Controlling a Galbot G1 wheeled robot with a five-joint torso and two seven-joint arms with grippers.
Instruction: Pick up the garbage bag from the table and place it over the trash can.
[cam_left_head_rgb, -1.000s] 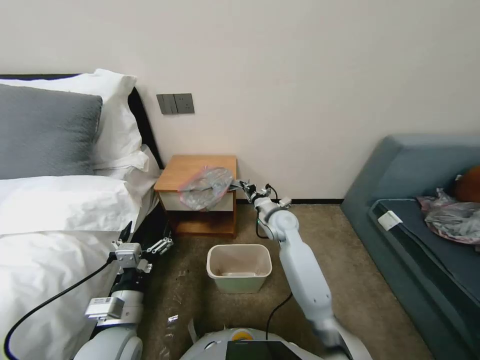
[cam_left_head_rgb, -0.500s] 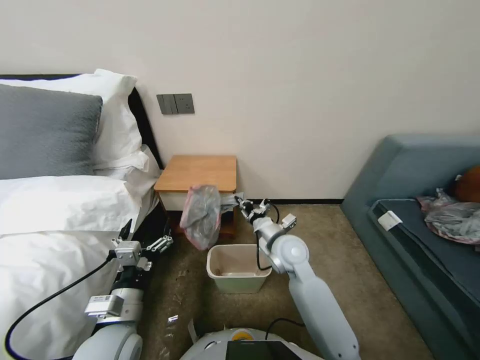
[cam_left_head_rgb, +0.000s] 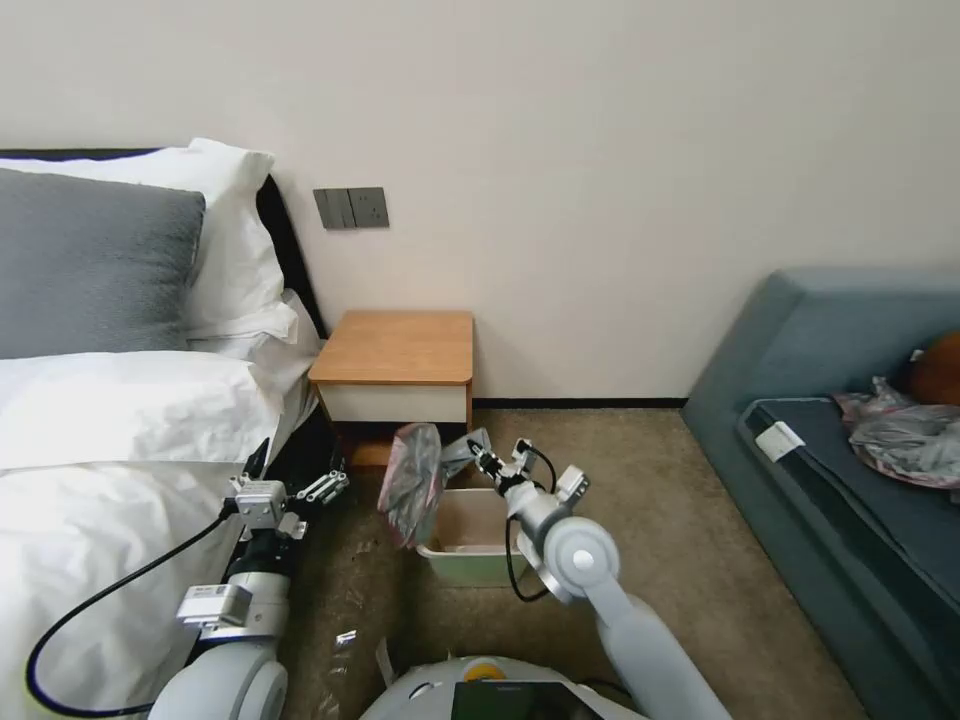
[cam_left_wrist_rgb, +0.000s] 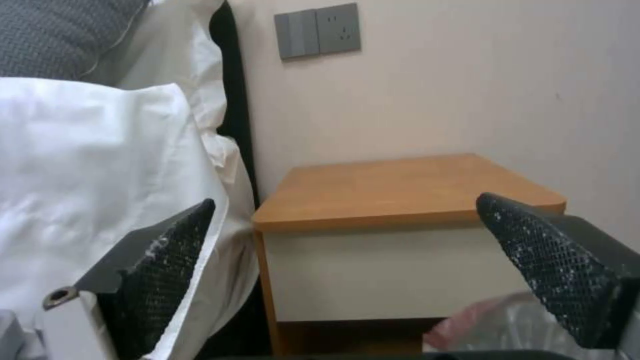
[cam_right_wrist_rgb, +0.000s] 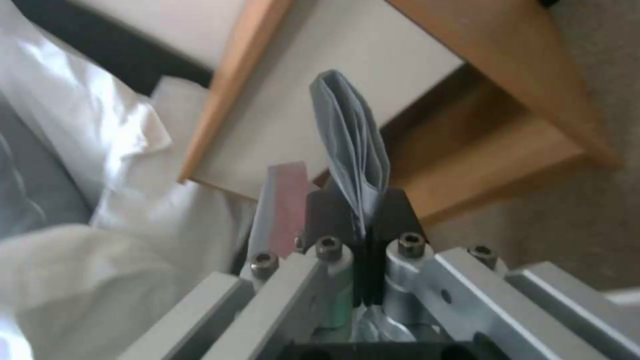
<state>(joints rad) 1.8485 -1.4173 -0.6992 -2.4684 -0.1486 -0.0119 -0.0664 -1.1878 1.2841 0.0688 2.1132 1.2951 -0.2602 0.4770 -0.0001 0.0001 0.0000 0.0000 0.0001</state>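
The tabletop (cam_left_head_rgb: 400, 346) is the landmark; the trash can (cam_left_head_rgb: 475, 560) stands on the carpet in front of it. The garbage bag (cam_left_head_rgb: 410, 482) hangs below the tabletop, in front of the drawer, above the can's left rim. My right claw (cam_left_head_rgb: 482, 461) is clenched on the bag's folded edge; my left claw (cam_left_head_rgb: 292, 482) waits released, left of the tabletop beside the bed (cam_left_head_rgb: 100, 440).

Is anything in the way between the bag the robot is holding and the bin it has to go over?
Nothing visible is. The right gripper holds the garbage bag in the air, hanging at the trash can's left rim. The left gripper waits open by the bed.
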